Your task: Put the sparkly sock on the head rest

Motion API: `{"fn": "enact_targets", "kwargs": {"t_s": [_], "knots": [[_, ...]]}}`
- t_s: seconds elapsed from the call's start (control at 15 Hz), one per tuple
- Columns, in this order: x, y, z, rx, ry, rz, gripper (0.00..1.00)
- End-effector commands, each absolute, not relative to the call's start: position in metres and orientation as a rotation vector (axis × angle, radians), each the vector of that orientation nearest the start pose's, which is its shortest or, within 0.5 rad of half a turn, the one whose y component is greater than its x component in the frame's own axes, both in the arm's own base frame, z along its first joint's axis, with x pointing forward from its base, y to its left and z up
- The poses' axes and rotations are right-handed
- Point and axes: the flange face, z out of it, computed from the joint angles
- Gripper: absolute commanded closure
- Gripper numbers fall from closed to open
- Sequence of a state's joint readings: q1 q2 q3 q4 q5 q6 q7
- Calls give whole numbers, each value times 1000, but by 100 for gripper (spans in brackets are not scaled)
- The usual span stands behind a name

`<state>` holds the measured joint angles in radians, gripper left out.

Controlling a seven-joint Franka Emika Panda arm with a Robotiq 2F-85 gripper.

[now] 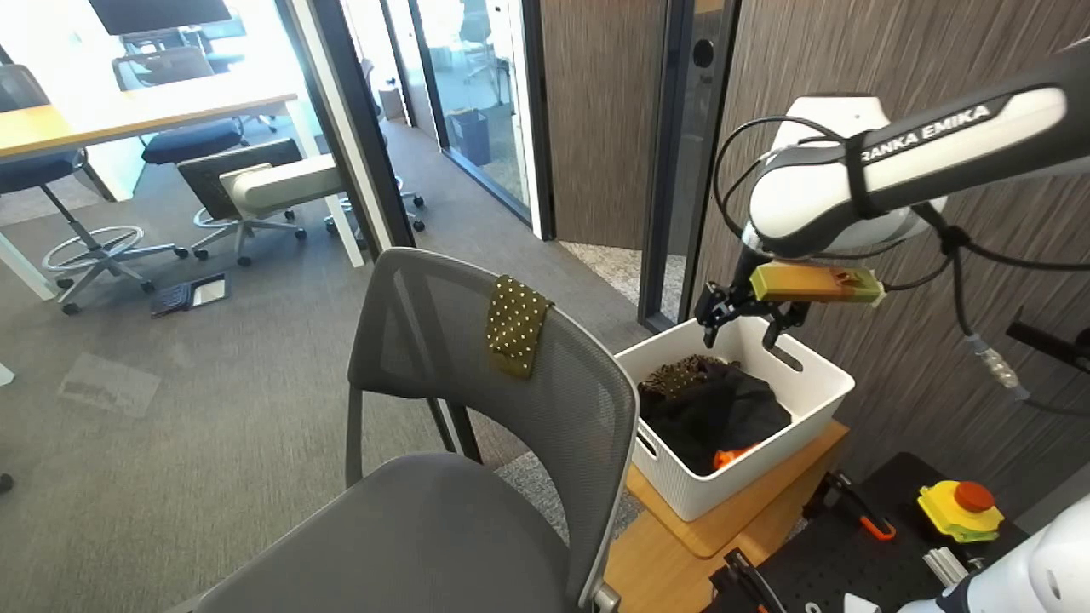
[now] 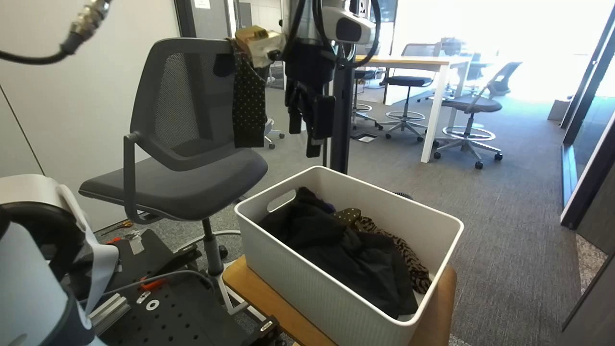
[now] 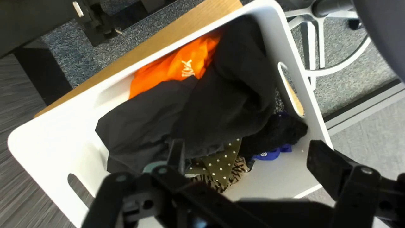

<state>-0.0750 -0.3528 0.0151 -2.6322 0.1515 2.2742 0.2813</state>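
A sparkly sock [image 1: 516,328], olive-brown with gold dots, is draped over the head rest [image 1: 426,254] of the grey chair. In an exterior view [image 2: 248,103] its longer, darker part hangs down one side. My gripper [image 1: 740,339] is open and empty above the white bin [image 1: 775,455]. It shows in an exterior view [image 2: 304,141] too. In the wrist view my fingers [image 3: 246,150] are wide apart. Another olive dotted cloth [image 3: 223,160] lies in the bin, partly under black clothes [image 3: 221,104]; its full length is hidden.
The bin also holds an orange cloth [image 3: 177,66], a blue cloth [image 3: 272,154] and a leopard-print cloth [image 2: 408,257]. It stands on a wooden surface [image 1: 656,553] beside the chair. A dark post [image 2: 341,110] stands behind the gripper. A red stop button [image 1: 972,495] is near the robot base.
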Motion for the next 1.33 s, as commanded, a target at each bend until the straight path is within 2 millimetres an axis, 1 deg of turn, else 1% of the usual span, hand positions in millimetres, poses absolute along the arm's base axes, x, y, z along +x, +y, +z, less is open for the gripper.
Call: {"fn": "enact_targets", "kwargs": {"t_s": [0.0, 0.27, 0.53, 0.67, 0.8, 0.93, 1.27], "knots": [[460, -17, 326, -2989, 747, 101, 0], [502, -14, 274, -2992, 858, 216, 0], [533, -4, 222, -2970, 895, 276, 0], [545, -1, 202, -2968, 885, 269, 0], [556, -1, 186, -2960, 891, 262, 0], [562, -7, 174, -2966, 918, 248, 0], [574, -31, 161, -3004, 998, 200, 0]]}}
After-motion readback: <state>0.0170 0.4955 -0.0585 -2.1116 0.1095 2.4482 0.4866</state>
